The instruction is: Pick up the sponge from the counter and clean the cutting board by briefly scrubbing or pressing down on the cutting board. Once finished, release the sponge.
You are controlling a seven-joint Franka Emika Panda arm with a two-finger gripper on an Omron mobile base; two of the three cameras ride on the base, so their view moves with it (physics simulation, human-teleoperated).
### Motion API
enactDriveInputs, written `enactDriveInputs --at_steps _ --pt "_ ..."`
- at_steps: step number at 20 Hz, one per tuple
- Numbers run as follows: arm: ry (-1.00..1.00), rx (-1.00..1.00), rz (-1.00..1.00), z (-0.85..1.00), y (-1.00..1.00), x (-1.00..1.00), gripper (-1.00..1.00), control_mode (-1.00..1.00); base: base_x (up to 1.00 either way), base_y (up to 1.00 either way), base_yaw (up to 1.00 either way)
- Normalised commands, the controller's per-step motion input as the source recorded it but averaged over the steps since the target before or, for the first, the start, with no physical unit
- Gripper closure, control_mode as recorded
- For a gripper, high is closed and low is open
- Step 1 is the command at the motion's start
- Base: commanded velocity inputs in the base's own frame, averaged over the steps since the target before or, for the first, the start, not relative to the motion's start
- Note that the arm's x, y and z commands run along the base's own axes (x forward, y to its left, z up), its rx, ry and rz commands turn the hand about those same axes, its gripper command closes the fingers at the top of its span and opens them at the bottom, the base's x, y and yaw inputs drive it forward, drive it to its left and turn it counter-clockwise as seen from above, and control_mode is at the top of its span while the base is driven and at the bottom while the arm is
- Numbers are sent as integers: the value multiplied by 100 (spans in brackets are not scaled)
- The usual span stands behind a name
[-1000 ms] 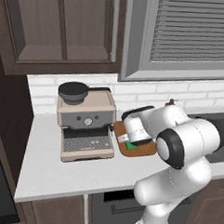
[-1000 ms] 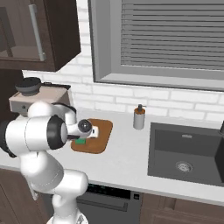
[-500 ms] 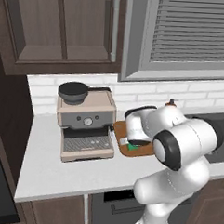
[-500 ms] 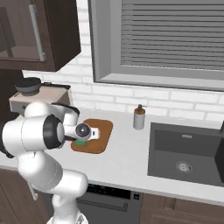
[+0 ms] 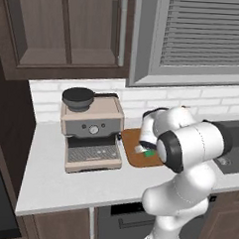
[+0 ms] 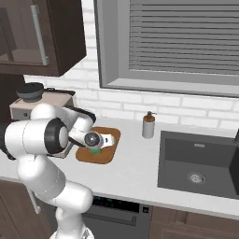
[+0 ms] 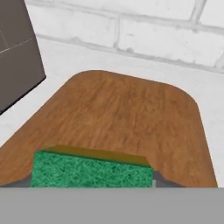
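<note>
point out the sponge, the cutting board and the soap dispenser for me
sponge (image 7: pixel 92 173), hand view, on its green top
cutting board (image 7: pixel 127 118), hand view, on the bare wood at its middle
soap dispenser (image 6: pixel 148 127), right base view, on its grey body

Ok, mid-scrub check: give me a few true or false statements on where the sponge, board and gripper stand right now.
1. The gripper is shut on the sponge. True.
2. The sponge is over the cutting board. True.
3. The cutting board lies in the sink. False: it lies on the counter, beside the espresso machine.
4. The sponge's top is blue. False: it is green.
5. A soap dispenser stands between board and sink. True.
</note>
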Motion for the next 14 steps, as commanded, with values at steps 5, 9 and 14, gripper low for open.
enactDriveInputs --at_steps 5,9,14 --pt "-4 -2 0 -34 -41 2 100 -100 0 0 0" --pt "0 -1 0 -20 0 63 100 -100 0 0 0" --pt "0 -9 0 0 6 100 100 -100 0 0 0"
